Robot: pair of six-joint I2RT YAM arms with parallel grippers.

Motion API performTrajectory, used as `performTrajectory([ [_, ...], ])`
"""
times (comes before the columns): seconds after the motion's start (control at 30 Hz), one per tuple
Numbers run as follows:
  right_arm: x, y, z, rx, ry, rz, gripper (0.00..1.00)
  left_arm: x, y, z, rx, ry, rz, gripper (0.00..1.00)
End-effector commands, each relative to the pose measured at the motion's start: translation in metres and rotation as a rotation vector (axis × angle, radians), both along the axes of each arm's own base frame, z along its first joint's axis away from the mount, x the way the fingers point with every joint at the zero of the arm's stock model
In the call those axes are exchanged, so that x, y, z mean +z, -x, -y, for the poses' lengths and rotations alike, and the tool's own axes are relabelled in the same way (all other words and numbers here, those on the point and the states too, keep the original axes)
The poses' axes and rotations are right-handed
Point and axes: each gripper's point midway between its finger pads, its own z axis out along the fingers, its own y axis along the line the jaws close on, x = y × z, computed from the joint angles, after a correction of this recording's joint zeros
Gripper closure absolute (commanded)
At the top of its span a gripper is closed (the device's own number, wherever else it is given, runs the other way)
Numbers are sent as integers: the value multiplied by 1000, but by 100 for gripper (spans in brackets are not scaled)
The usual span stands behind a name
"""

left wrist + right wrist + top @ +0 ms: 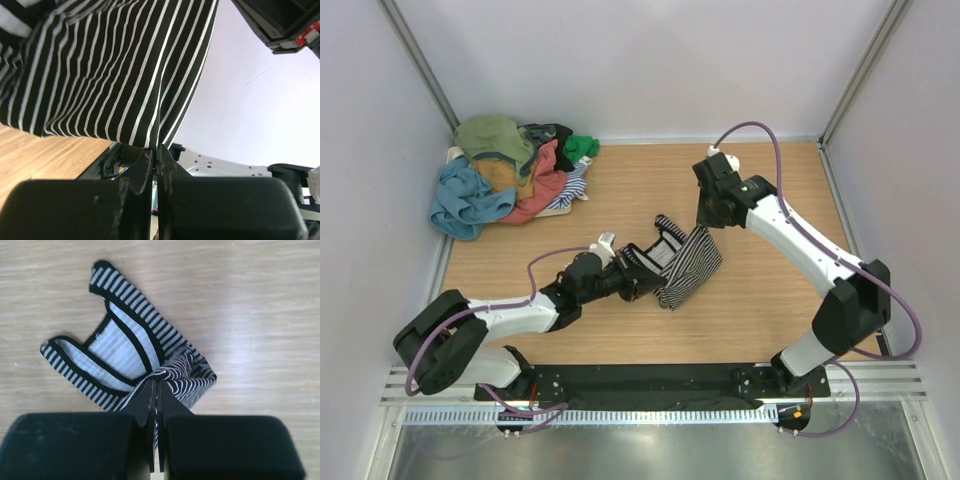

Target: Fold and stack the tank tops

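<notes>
The left gripper has its jaws closed together, pinching the lower edge of the black-and-white striped tank top. The fabric is raised clear of the wooden table and spreads upward and to the left. On the right are a white wall, a black housing with a red label, and a white arm link.

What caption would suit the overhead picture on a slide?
Left end effector and right end effector both grip the striped tank top; a colourful pile of tops sits far left.
</notes>
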Motion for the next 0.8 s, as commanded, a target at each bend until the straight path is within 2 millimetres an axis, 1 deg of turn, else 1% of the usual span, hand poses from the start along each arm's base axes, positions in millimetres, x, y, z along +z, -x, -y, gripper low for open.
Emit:
performTrajectory([
  [0.0, 29, -49, -14, -26, -43, 131, 96, 14, 2, -9, -79, 64, 12, 99],
  [0.03, 29, -53, -19, -23, -52, 128, 96, 15, 0, -12, -90, 73, 8, 99],
  [0.07, 35, -60, -23, -22, -69, 146, 95, 13, -12, -21, -57, 74, 4, 99],
  [0.1, 34, -65, -27, -23, -74, 146, 95, 14, -18, -24, -50, 76, 9, 99],
  [0.13, 26, -71, -30, -27, -65, 131, 95, 15, -22, -27, -48, 80, 8, 99],
  [0.17, 29, -78, -35, -29, -81, 145, 94, 12, -32, -34, -31, 77, 2, 99],
  [0.2, 29, -83, -39, -30, -88, 149, 94, 11, -35, -37, -30, 76, 1, 99],
  [0.23, 19, -91, -42, -35, -87, 140, 94, 12, -40, -39, -24, 76, 4, 99],
  [0.27, 21, -96, -47, -31, -110, 146, 94, 6, -47, -43, -18, 67, -10, 98],
  [0.3, 19, -101, -51, -30, -118, 148, 94, 3, -51, -45, -16, 61, -12, 98],
  [0.33, 8, -108, -54, -33, -116, 140, 94, 4, -60, -49, -3, 63, -10, 98],
  [0.37, 10, -114, -57, -41, -126, 154, 94, -4, -64, -49, -9, 59, -26, 97],
  [0.4, 8, -119, -58, -49, -128, 160, 94, -8, -68, -51, -6, 55, -35, 97],
  [0.43, 5, -125, -58, -63, -128, 169, 94, -8, -79, -56, 11, 61, -35, 97],
  [0.47, -1, -134, -57, -85, -130, 167, 94, -7, -85, -57, 8, 77, -25, 97],
  [0.5, -2, -139, -57, -96, -135, 173, 94, -19, -91, -59, 14, 75, -58, 97],
  [0.53, -2, -147, -59, -101, -150, 192, 94, -20, -103, -67, 39, 92, -72, 97],
  [0.57, -10, -152, -59, -110, -153, 189, 94, -16, -110, -69, 44, 118, -48, 97],
  [0.6, -11, -160, -63, -112, -177, 211, 94, -29, -116, -70, 43, 121, -80, 97],
  [0.63, -13, -165, -64, -115, -182, 217, 94, -26, -125, -75, 61, 146, -70, 97],
  [0.67, -22, -170, -65, -120, -183, 208, 94, -28, -129, -77, 61, 155, -75, 97],
  [0.7, -24, -175, -68, -120, -191, 220, 93, -41, -135, -78, 68, 153, -103, 97],
  [0.73, -25, -180, -70, -122, -200, 228, 92, -40, -141, -81, 80, 171, -96, 96],
  [0.77, -26, -184, -71, -124, -206, 232, 91, -44, -144, -82, 84, 176, -104, 94],
])
